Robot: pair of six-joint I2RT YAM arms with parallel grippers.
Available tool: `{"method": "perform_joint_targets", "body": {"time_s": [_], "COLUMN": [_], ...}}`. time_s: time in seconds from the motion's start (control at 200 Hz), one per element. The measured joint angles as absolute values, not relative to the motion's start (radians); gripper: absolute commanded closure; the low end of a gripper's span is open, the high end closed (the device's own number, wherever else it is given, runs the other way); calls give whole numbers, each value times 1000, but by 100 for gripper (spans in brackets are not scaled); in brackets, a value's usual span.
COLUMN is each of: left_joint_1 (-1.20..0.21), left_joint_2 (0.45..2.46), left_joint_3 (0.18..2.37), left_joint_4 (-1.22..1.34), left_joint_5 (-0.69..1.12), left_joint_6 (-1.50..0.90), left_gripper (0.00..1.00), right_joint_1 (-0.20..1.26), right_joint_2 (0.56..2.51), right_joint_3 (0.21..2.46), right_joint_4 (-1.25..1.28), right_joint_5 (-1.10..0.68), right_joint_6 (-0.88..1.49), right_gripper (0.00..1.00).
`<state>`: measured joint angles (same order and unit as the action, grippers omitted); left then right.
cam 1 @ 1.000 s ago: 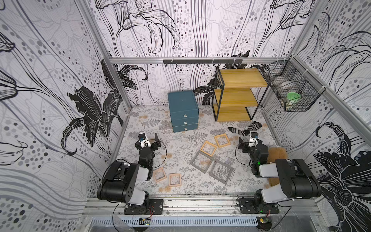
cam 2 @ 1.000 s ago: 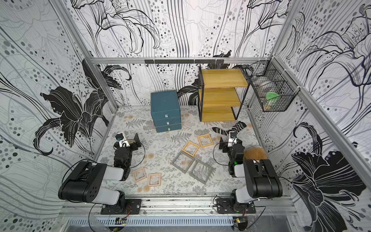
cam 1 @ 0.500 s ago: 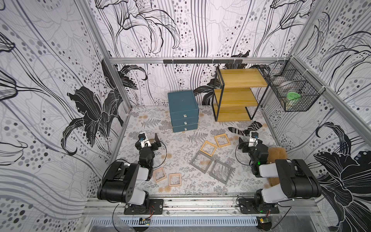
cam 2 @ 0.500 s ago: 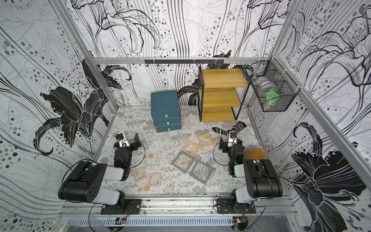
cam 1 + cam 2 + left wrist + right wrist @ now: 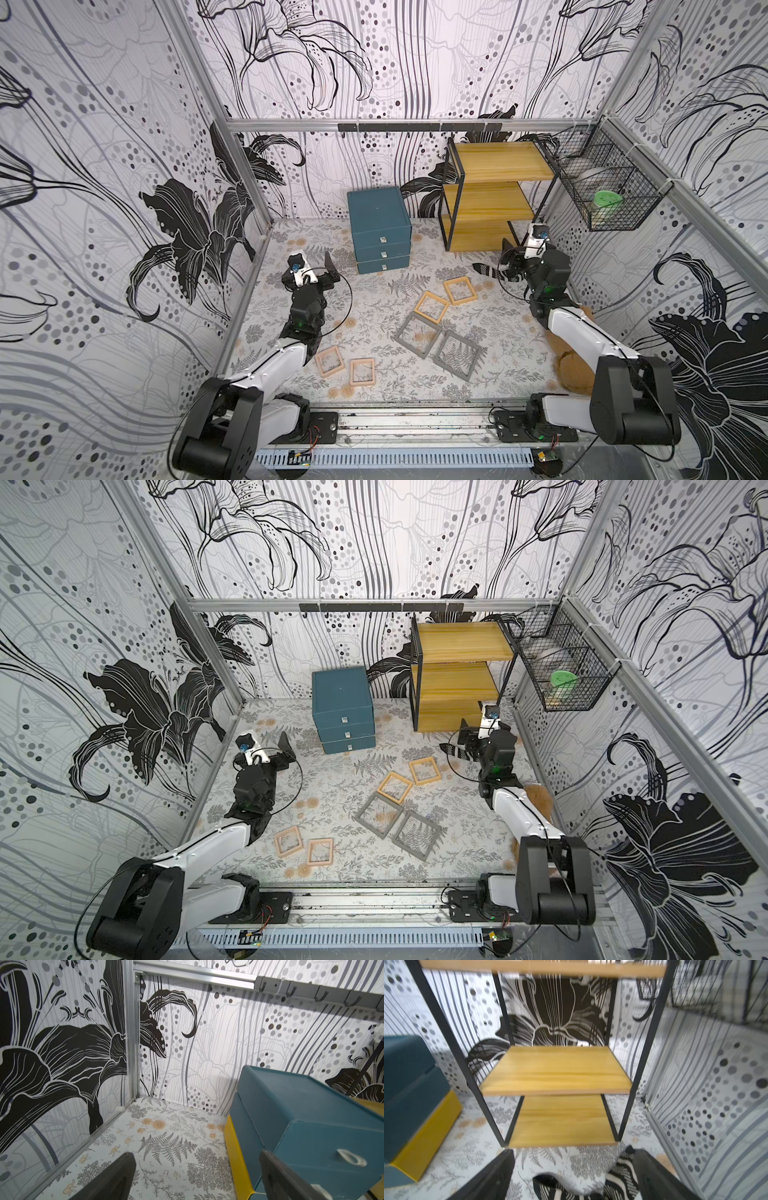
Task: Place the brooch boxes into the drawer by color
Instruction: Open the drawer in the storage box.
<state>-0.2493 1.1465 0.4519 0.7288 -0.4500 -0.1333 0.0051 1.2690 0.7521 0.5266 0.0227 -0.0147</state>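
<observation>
The left gripper [image 5: 196, 1154] stands wide open and empty, its two dark fingers spread over bare patterned table with nothing between them. Just beside it is the drawer chest [image 5: 380, 226], a teal box of three stacked drawers, and one white knob [image 5: 349, 1157] shows close to a finger. The right gripper [image 5: 574, 1152] is also wide open and holds nothing. It hangs over a striped sock [image 5: 571, 1188] and faces the wooden shelf [image 5: 556, 1070], well apart from the chest.

All three drawers look shut in both top views. The six brooch boxes all lie flat on the table, in the open space in front of the chest:
- two yellow ones [image 5: 459, 290] [image 5: 431, 307] near the middle, close together
- two grey ones [image 5: 417, 334] [image 5: 457, 355] just in front of those, corner to corner
- two pale pinkish ones [image 5: 329, 360] [image 5: 362, 372] side by side near the front edge, beside the left arm

By this I judge that the task has not begun in any way that shows: no box is lifted and none is in a drawer. What is left is everything: pull a drawer open, carry in one colour pair, then do the same for the other two colours
</observation>
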Motion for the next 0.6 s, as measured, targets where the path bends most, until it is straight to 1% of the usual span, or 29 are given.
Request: {"method": "perform_joint_targets", "body": {"time_s": [0.12, 0.19, 0.215, 0.255, 0.295, 0.33, 0.345, 0.381, 0.406, 0.456, 0.531, 0.601], "left_joint_1": [-302, -318, -321, -317, -292, -261, -248, -227, -213, -204, -232, -263], "left_joint_2": [1099, 1080, 1080, 1077, 1068, 1061, 1063, 1068, 1076, 1106, 1149, 1158], "left_joint_3": [597, 745, 803, 873, 911, 928, 933, 943, 953, 969, 965, 929], "left_joint_4": [571, 382, 320, 252, 213, 180, 164, 128, 96, 43, -20, -43], "left_joint_5": [-490, -488, -488, -479, -431, -374, -353, -315, -287, -235, -155, -94], "left_joint_6": [-154, -244, -286, -368, -447, -512, -532, -579, -620, -671, -755, -827], "left_gripper": [3, 3, 3, 3, 3, 2, 0, 6, 10, 16, 19, 26], "right_joint_1": [5, 5, 5, 1, -10, -19, -23, -28, -29, -30, -30, -30], "right_joint_2": [1180, 1145, 1135, 1116, 1083, 1057, 1049, 1035, 1034, 1048, 1092, 1112], "right_joint_3": [906, 1050, 1108, 1153, 1158, 1143, 1135, 1119, 1113, 1110, 1108, 1085], "right_joint_4": [371, 189, 107, 39, -5, -44, -61, -106, -140, -213, -297, -351], "right_joint_5": [52, 131, 171, 196, 191, 181, 176, 163, 152, 123, 70, 17], "right_joint_6": [65, 198, 285, 374, 445, 492, 506, 543, 559, 595, 621, 638], "right_gripper": [4, 4, 4, 5, 4, 1, 4, 10, 12, 12, 12, 13]}}
